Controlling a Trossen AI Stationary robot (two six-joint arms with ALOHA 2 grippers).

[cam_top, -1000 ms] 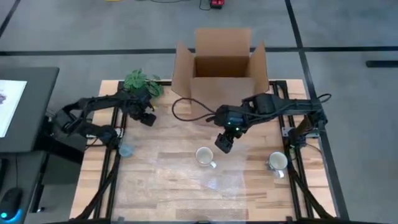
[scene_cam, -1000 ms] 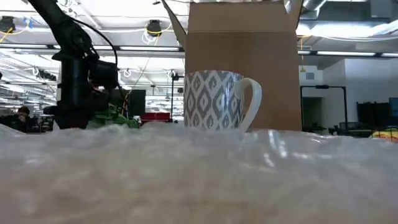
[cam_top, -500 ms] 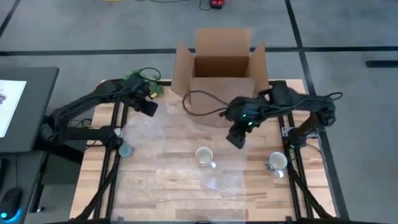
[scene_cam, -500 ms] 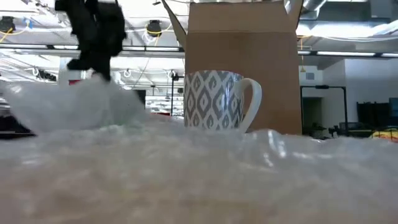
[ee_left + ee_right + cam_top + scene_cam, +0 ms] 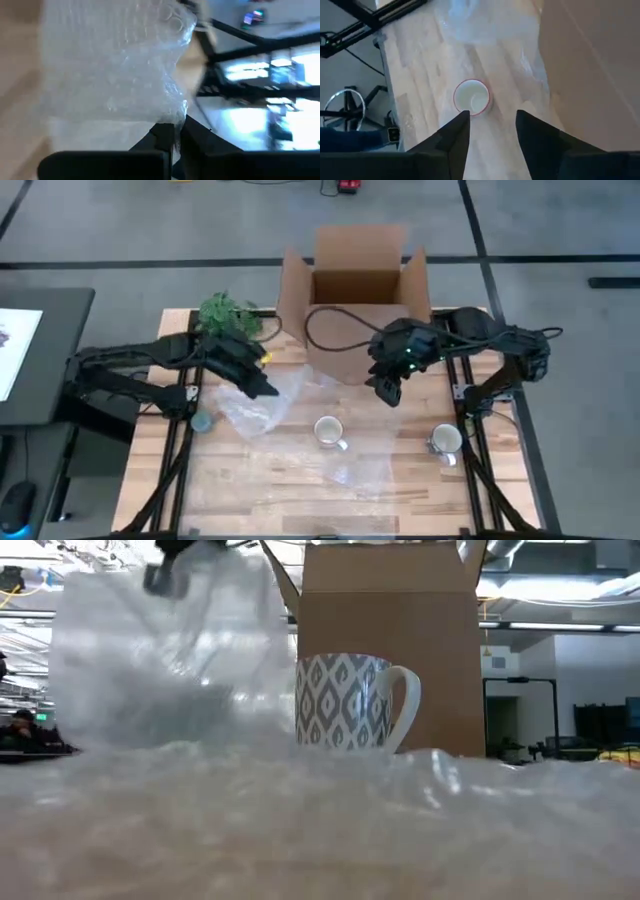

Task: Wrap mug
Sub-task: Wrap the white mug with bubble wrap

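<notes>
A grey-patterned white mug [image 5: 328, 431] [image 5: 345, 700] stands upright on a clear bubble-wrap sheet [image 5: 330, 460] spread over the wooden table. My left gripper [image 5: 262, 385] [image 5: 172, 142] is left of the mug, shut on the sheet's far-left part, which rises as a loose flap [image 5: 170, 660]. My right gripper [image 5: 388, 392] [image 5: 490, 137] hangs open in front of the cardboard box [image 5: 355, 290], right of and beyond the mug, touching nothing. Its wrist view shows the mug [image 5: 471, 97] below it. My left gripper pinches an edge of the bubble wrap [image 5: 175, 117] between its two fingers; one layer or several, I cannot tell. The held part is lifted clear of the table and billows slack, while the rest of the sheet [image 5: 345, 470] lies flat under the mug.
A second white mug [image 5: 446, 441] stands near the table's right edge. A green plant [image 5: 228, 310] sits at the far left corner, and a small blue thing [image 5: 203, 421] by the left rail. A black cable [image 5: 330, 330] loops before the open box.
My left gripper has risen and moved right and nearer, toward the mug, carrying the wrap's far-left part up off the table into a tall flap; the rest has stayed flat. My right gripper has drawn back from the mug toward the box.
</notes>
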